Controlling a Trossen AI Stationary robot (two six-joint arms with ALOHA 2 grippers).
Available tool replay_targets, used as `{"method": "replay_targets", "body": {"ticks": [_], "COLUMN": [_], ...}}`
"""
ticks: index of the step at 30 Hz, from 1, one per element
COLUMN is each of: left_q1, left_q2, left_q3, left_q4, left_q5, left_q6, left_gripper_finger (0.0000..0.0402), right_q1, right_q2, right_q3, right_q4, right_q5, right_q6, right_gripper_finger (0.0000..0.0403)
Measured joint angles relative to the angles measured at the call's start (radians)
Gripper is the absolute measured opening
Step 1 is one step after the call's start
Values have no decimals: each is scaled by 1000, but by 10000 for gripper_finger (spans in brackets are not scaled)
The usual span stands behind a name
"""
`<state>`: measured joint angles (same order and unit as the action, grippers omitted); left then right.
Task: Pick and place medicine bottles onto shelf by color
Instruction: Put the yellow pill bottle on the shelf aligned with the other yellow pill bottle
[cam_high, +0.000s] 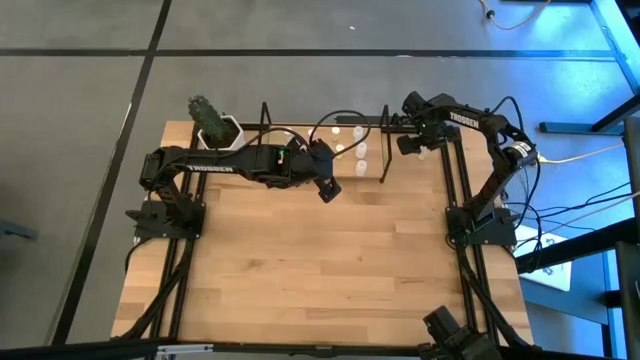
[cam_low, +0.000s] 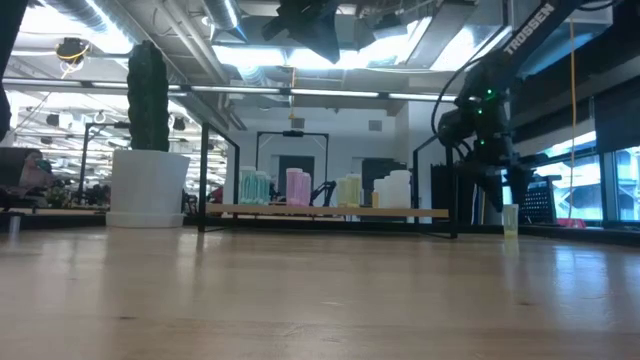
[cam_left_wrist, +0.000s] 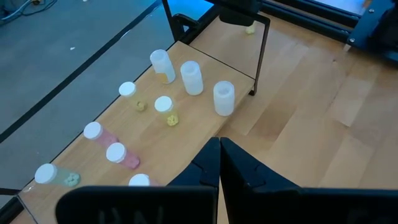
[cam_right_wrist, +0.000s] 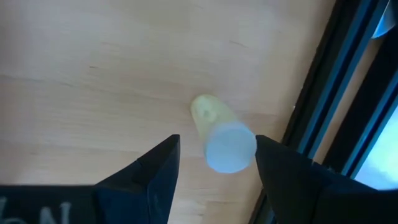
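Right gripper (cam_right_wrist: 211, 163) — jaws spread, nothing held — hangs directly above a lone yellow-tinted medicine bottle (cam_right_wrist: 222, 138) that stands upright on the bare wooden table (cam_right_wrist: 93, 68), just outside the shelf's right end loop. The bottle's long axis runs vertical, its pale cap facing the claw and sitting between the two fingers (cam_right_wrist: 149, 171), somewhat nearer one of them; a straight descent looks like the move that counts. From the low view the same bottle (cam_low: 511, 220) shows below the right gripper (cam_low: 487, 175), apart from it.

Left gripper (cam_left_wrist: 219, 163) — fingers pressed together, empty — hovers in front of the shelf (cam_high: 384, 140), well away from that bottle; the right arm is plainly the nearer.

On the shelf's floor, the other bottles (cam_left_wrist: 189, 77) stand grouped: white, yellowish, pink, greenish.

Hard to make out: the lone bottle is hidden under the right arm in the high view; whether the cap clears both fingers cannot be told.
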<state>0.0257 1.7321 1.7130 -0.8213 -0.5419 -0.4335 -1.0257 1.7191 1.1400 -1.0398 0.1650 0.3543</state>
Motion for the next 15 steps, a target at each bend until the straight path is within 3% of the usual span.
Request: {"method": "replay_targets", "body": {"ticks": [8, 15], "left_q1": [0, 0], "left_q2": [0, 0], "left_q3": [0, 0], "left_q4": [0, 0], "left_q5": [0, 0], "left_q6": [0, 0], "left_gripper_finger": [0, 0], "right_q1": [-7, -16], "right_q2": [0, 0], "right_q3": [0, 0], "right_q4": [13, 33], "right_q5": [0, 0], "right_q6": [-26, -24], "right_gripper_finger": [199, 129]}}
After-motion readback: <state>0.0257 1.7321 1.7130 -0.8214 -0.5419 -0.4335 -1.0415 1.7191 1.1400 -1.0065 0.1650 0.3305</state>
